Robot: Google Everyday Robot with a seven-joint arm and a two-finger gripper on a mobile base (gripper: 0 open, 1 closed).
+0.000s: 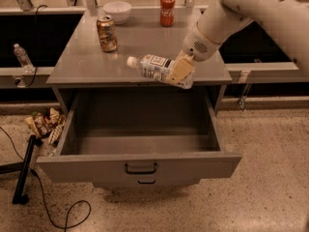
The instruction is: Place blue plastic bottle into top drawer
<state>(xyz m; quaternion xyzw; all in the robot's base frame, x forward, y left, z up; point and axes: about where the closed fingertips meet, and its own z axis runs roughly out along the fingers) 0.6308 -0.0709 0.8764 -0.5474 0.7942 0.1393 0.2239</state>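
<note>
Gripper (181,72) is pinching the blue plastic bottle (155,66) near its base end, with a tan finger (178,69) pressing across its body. I am seeing the bottle lying nearly flat, its long axis running left to right along the front edge of the desk (87,62). Its white cap is pointing left and tilting a little upward, and its base is pointing right and slightly down. The base end is reaching past the desk edge, above the back of the top drawer (140,159), which is standing pulled out wide below. I cannot tell whether the bottle is touching the desk. Farther back on the desk, a gold soda can (106,33), a red can (167,4) and a white bowl (118,9) are standing well apart from the bottle.
</note>
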